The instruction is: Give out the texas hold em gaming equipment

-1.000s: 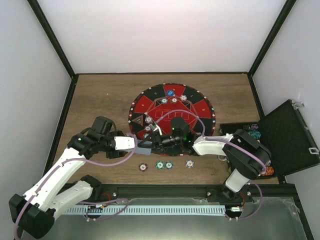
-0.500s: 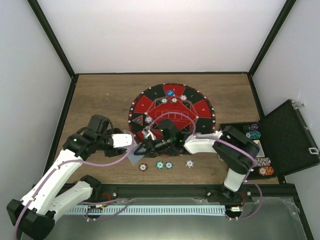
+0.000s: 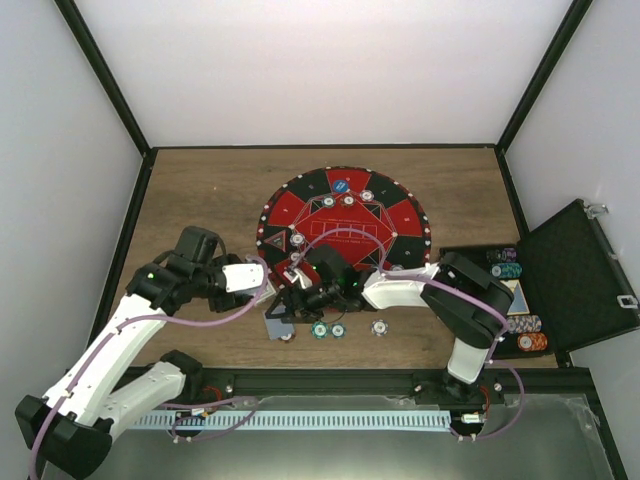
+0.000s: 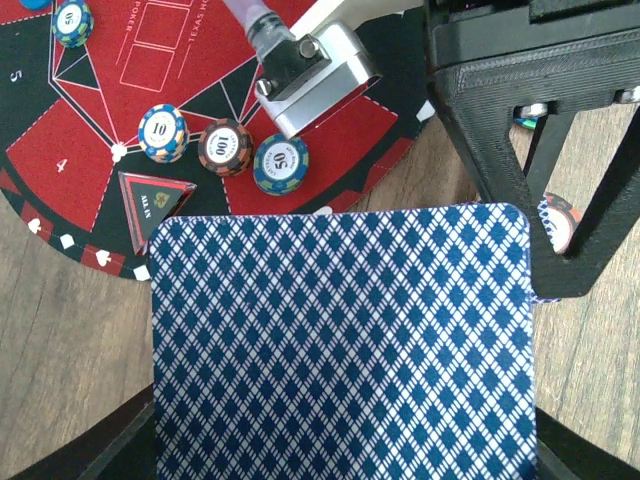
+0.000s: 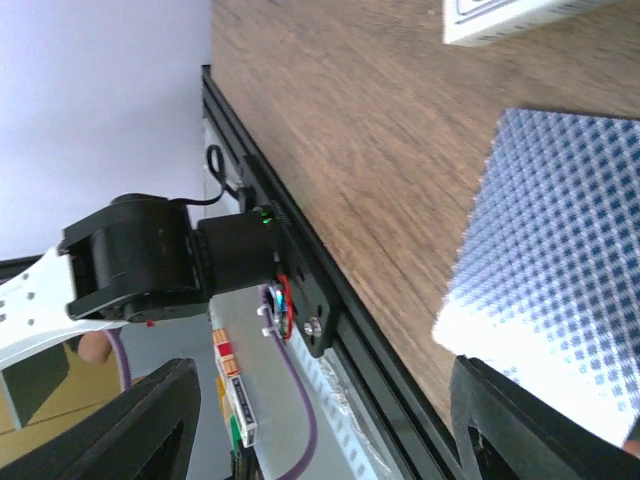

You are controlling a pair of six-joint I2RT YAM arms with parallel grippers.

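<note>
Holding a deck of playing cards, blue-diamond back up: left gripper, jaws closed against the deck's side edges, over the table at the near-left rim of the round mat. Right gripper: jaws parted, empty, fingertips near a card on the table. Several chips on the mat. Row of chips on the table just beside the card.

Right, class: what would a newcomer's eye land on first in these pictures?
The round red-and-black mat at the centre of the table stands out first. In the left wrist view a blue diamond-backed deck fills the lower frame. An open black case holding chip stacks sits at the right.
</note>
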